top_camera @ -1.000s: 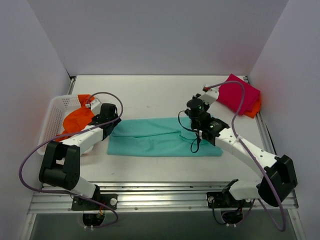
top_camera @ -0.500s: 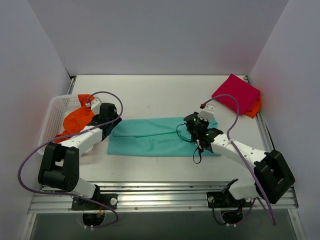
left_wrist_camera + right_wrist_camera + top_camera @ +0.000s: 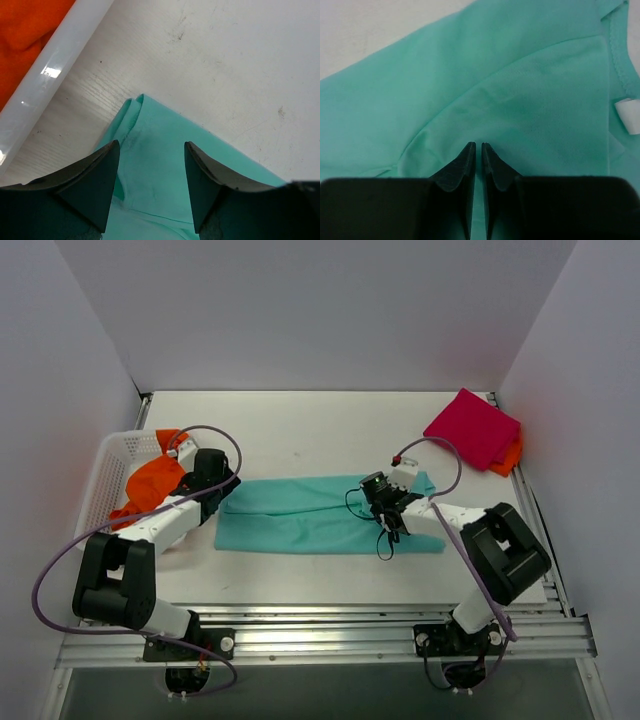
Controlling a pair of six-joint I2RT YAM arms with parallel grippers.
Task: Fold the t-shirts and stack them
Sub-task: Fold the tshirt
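**Left fingers released, right fingers closed**

Left fingers stand apart on either side of the 9 o'clock corner of the teal t-shirt, near the white basket. Right fingers are pressed nearly together (only a slit shows between the tips) over the shirt near its collar, toward 3 o'clock; whether cloth is pinched cannot be told. The teal t-shirt lies folded lengthwise at mid-worktop. The pink t-shirt rests folded on an orange t-shirt at 2 o'clock. A second orange t-shirt lies in the basket at 9 o'clock.

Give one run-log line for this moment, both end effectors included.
teal t-shirt: laid flat | left end effector: open over its corner | right end effector: shut, tips at it | magenta t-shirt: folded
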